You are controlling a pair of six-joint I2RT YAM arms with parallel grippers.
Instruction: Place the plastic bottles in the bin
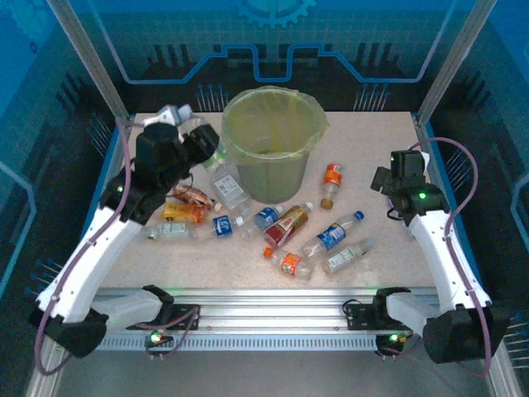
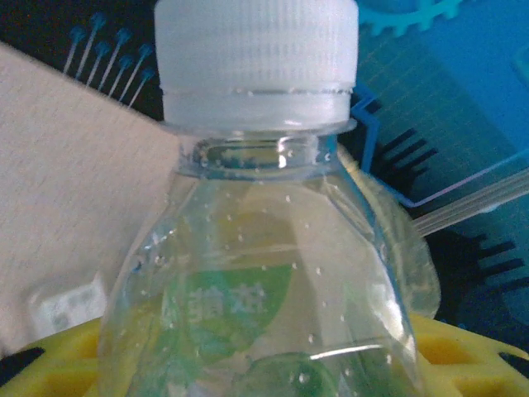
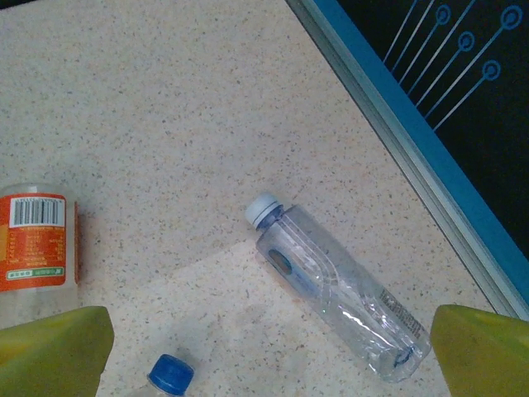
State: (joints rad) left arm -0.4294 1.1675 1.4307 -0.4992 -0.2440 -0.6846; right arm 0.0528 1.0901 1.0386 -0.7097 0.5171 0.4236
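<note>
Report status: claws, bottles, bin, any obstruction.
Left claw shut on white-capped bottle, beside bin. Right claw open, hovering over clear bottle. Many loose bottles on table. Nothing blocking bin mouth.

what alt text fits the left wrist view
Close-up of a clear plastic bottle with a white ribbed cap and green label, gripped between the yellow fingers of the left gripper. Behind it are the beige table and a blue patterned backdrop.
</note>
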